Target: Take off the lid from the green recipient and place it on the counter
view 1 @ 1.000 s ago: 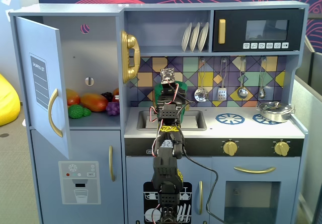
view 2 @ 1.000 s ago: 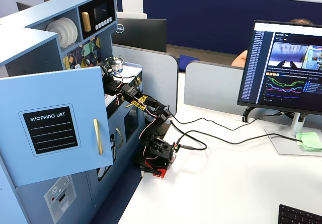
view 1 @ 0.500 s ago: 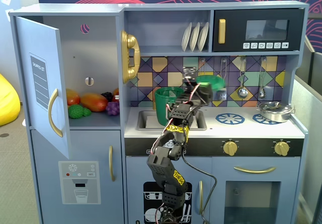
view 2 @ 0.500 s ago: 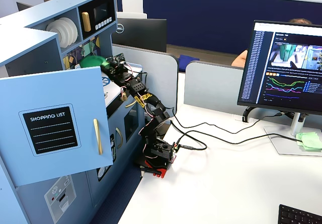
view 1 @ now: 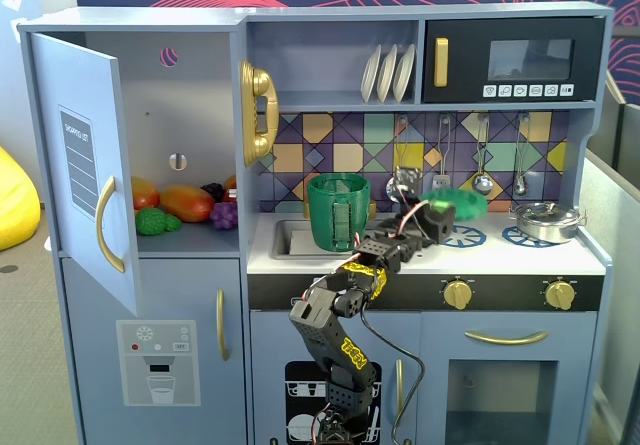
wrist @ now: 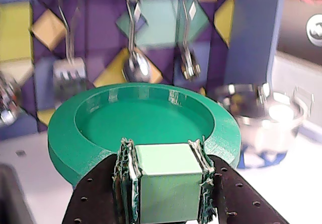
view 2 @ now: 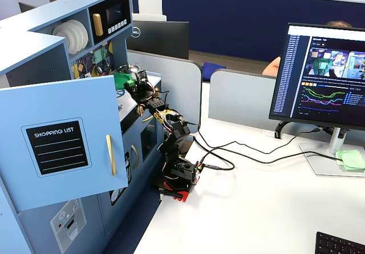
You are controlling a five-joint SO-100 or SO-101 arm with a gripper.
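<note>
Gripper [wrist: 168, 183] clamps lid [wrist: 143, 121] by its knob | held right of green recipient [view 1: 338, 212] | above counter [view 1: 500, 255], ready for lowering

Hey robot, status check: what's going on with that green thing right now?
Tool shut on round green plastic lid. Lid off tall dark green pot, above white counter. Silver pan sits nearby.

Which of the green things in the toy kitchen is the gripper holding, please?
The flat round lid, clamped in the gripper above the counter. The tall green pot stands open and untouched; the small vegetable sits shelved.
</note>
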